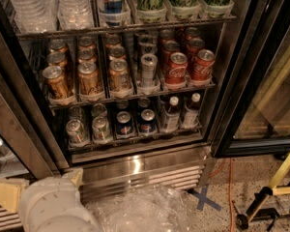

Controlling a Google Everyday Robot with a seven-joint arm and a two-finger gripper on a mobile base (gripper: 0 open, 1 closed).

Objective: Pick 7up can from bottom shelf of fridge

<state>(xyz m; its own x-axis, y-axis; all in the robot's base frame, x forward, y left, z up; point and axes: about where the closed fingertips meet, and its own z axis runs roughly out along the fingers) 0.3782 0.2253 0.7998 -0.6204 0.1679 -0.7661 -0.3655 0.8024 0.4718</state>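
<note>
Gripper (7, 195) low left, partly cut by the frame edge. Arm (55, 209) cut off at the bottom. Bottom shelf (135, 143) cans (100, 128): labels too small to read, rear ones hidden behind front ones.

White Coca-Cola script marks the front red metal cans (176, 71) on the middle wire rack (130, 94); the tan gripper (5, 195) sits bottom-left.

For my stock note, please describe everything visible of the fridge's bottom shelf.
The bottom shelf is a dark wire rack just above the steel base, split into lanes. The left lanes hold silvery cans, the middle lanes dark blue cans, the right lanes two white-capped bottles. The tool is low at the left, outside, not touching it.
</note>
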